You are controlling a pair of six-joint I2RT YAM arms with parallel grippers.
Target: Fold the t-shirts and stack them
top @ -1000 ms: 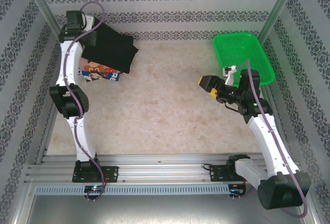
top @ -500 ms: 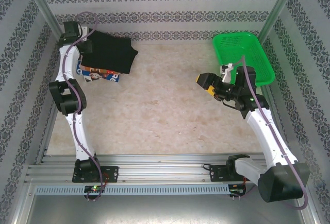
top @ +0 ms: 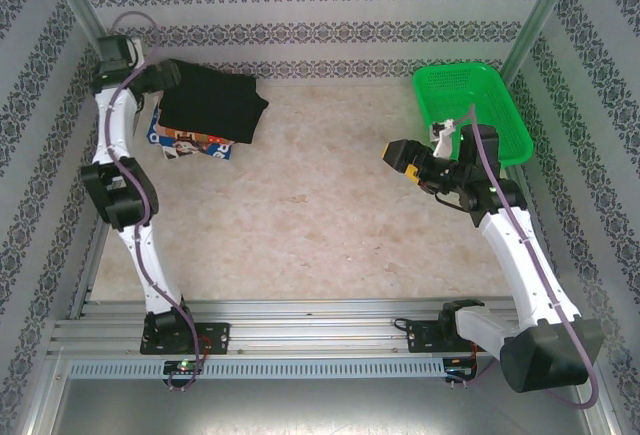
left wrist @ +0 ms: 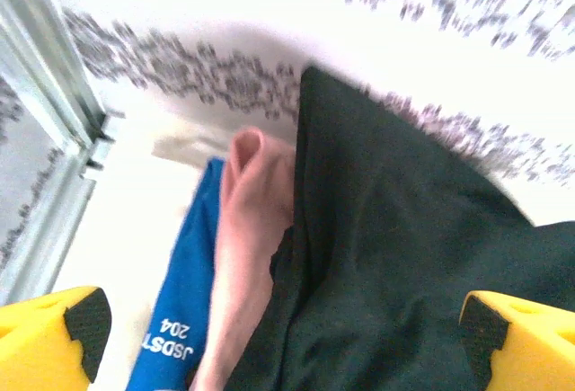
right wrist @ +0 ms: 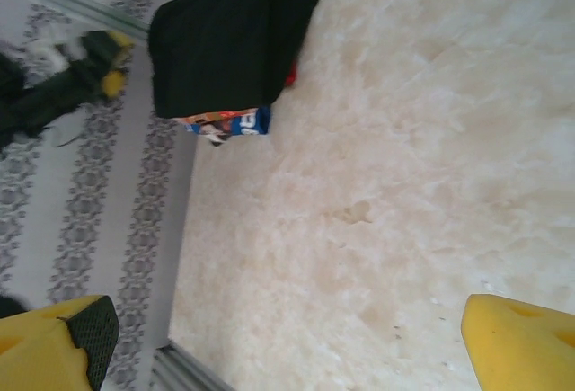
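Three t-shirts sit stacked in the far left corner: black t-shirt on top, pink t-shirt between, blue-and-white t-shirt beneath. The left gripper stands wide and empty over the pile; the right gripper, likewise wide and empty, hovers by the green basket. Stacking looks done.

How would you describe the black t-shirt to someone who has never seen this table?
Start at the table's far left corner, across from the green basket on the far right. The black t-shirt lies there, folded, on top of the other shirts. It is the largest piece and the only plain one; the blue-and-white printed shirt pokes out from under its near edge.
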